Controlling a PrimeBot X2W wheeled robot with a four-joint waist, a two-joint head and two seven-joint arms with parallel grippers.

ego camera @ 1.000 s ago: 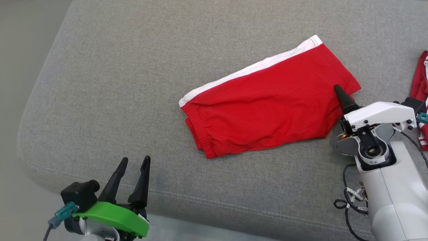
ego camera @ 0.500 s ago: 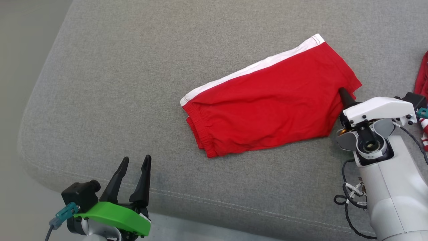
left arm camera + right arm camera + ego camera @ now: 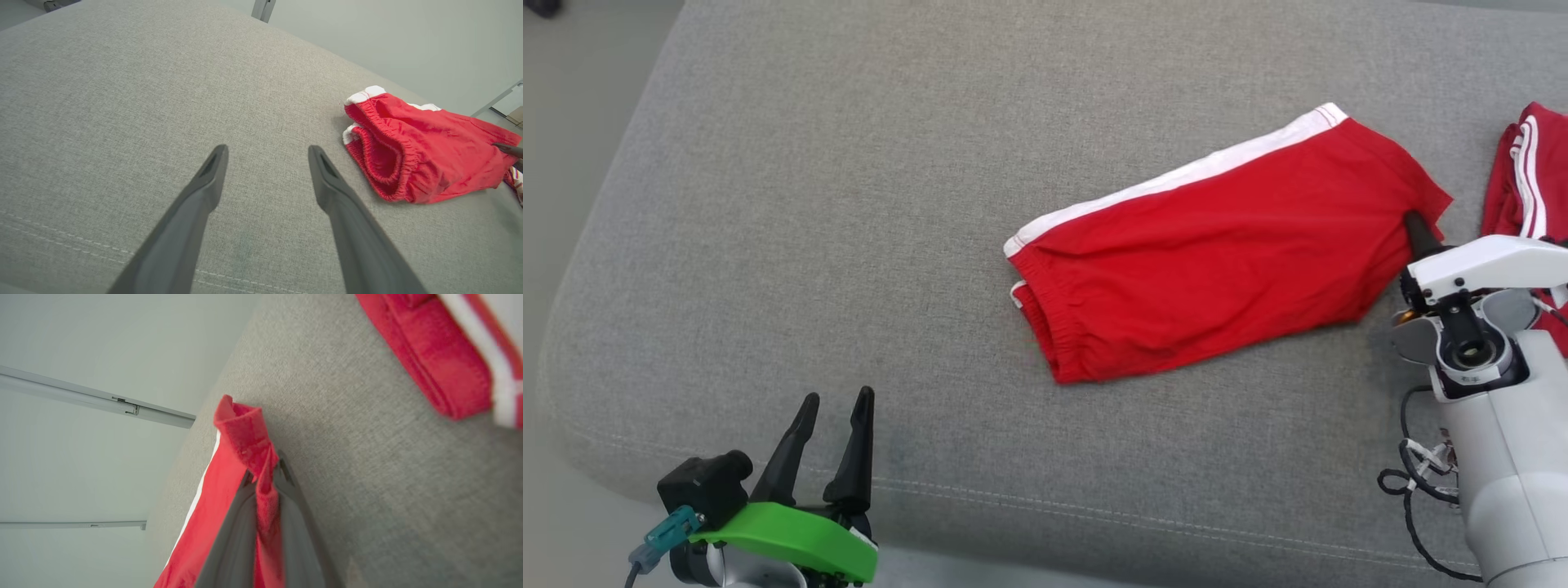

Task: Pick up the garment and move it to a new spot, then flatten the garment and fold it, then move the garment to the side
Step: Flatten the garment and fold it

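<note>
The garment (image 3: pixel 1217 253), red shorts with a white side stripe, lies folded on the grey cushion (image 3: pixel 849 204), its elastic waistband toward the left. My right gripper (image 3: pixel 1415 224) is shut on the garment's right leg hem; in the right wrist view the red cloth (image 3: pixel 249 441) is pinched between the two fingers and sticks up past the tips. My left gripper (image 3: pixel 836 402) stands open near the cushion's front edge, well left of the garment and touching nothing. The left wrist view shows the garment's waistband end (image 3: pixel 412 155) to the right of the open fingers (image 3: pixel 327 175).
A second red piece with white stripes (image 3: pixel 1523 175) lies at the cushion's right edge, close beside my right arm; it also shows in the right wrist view (image 3: pixel 441 355). The cushion's rounded front corner (image 3: pixel 572 384) is at the left. Pale floor lies beyond.
My right gripper has gone from open to shut on the garment's right hem. The garment has slid a little to the right. The head camera has shifted. The left gripper stays open.
</note>
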